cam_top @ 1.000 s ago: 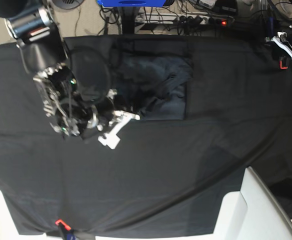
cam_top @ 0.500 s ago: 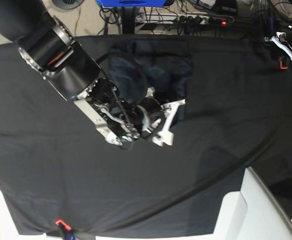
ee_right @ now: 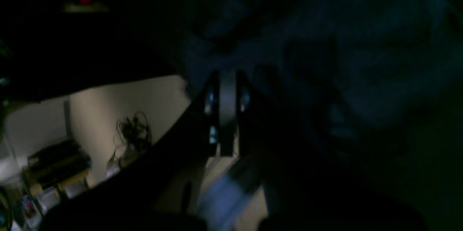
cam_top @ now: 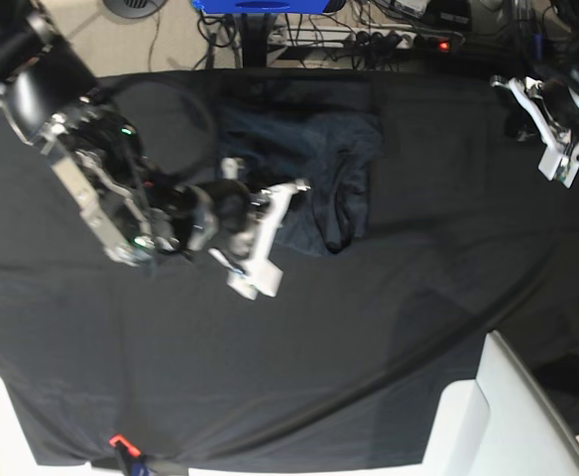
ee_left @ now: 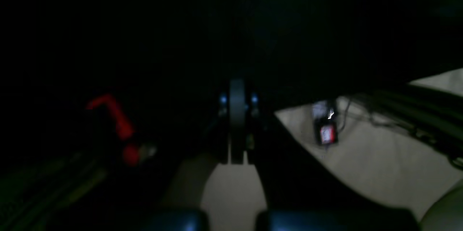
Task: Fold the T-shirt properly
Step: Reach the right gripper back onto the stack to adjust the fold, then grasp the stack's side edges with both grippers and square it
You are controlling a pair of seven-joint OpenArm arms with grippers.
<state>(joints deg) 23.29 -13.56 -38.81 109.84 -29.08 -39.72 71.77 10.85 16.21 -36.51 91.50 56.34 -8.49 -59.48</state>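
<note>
One dark slate-grey T-shirt (cam_top: pixel 314 169) lies on one surface (cam_top: pixel 438 248) covered in black cloth. Two robot arms are in view, each ending in one gripper: the right gripper (cam_top: pixel 270 233) near the shirt, the left gripper (cam_top: pixel 547 124) at the far edge. One small red clamp (cam_top: pixel 118 441) sits at the near edge.

The right arm reaches in from the base view's left, its right end effector (cam_top: pixel 270 238) with white fingers closed together, while the left end effector (cam_top: pixel 547 124) sits far off at the upper right, also closed.
</note>
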